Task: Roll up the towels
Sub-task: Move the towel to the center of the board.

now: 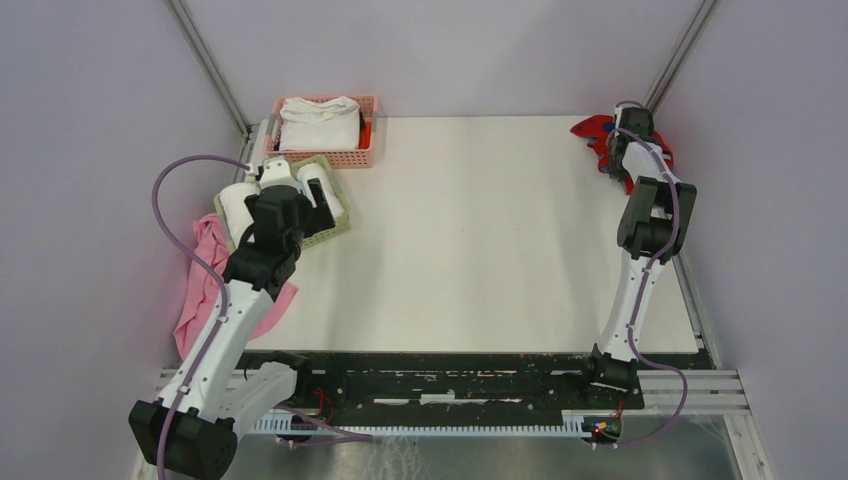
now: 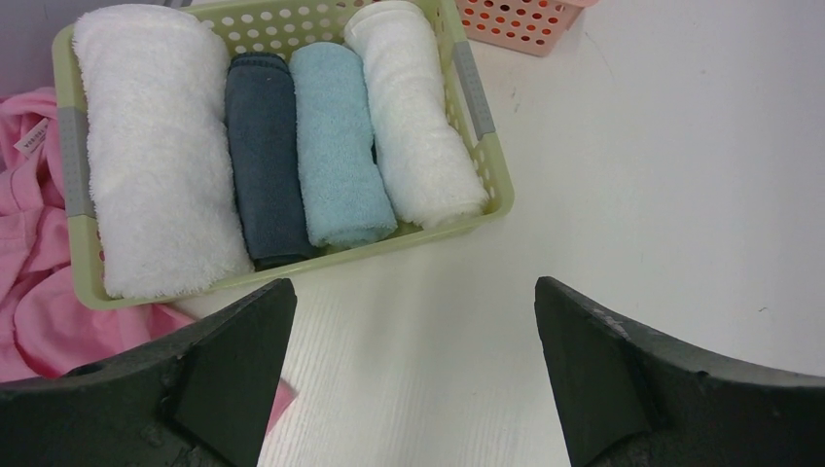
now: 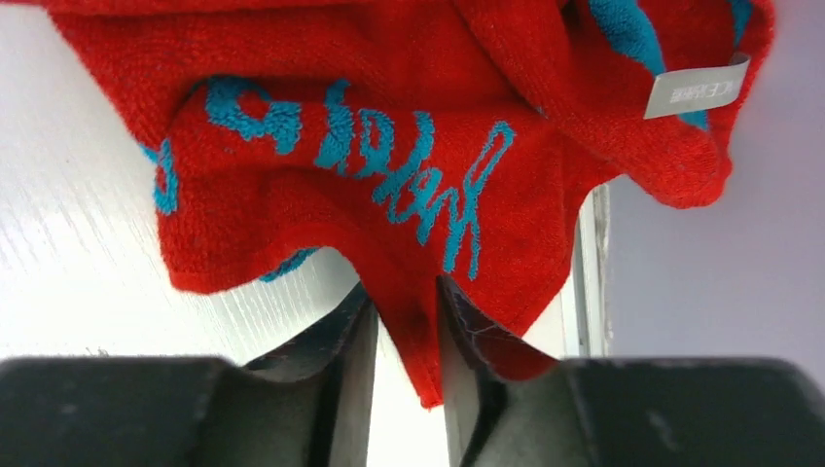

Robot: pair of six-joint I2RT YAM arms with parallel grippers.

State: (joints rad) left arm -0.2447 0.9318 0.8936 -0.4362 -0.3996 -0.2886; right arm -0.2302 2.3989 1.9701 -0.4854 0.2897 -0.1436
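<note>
My right gripper (image 3: 406, 302) is closing on an edge of the red towel (image 3: 389, 146) with teal-blue marks, at the table's far right corner (image 1: 600, 135). My left gripper (image 2: 413, 321) is open and empty, just in front of a green basket (image 2: 482, 117). In the basket lie rolled towels: a large white one (image 2: 156, 146), a dark one (image 2: 263, 146), a light blue one (image 2: 336, 141) and another white one (image 2: 418, 117). A folded white towel (image 1: 320, 122) lies in the pink basket (image 1: 365, 155) at the back left.
A plain pink cloth (image 1: 205, 280) hangs over the table's left edge, also in the left wrist view (image 2: 29, 272). The table's right edge (image 3: 584, 282) and the wall are close behind the red towel.
</note>
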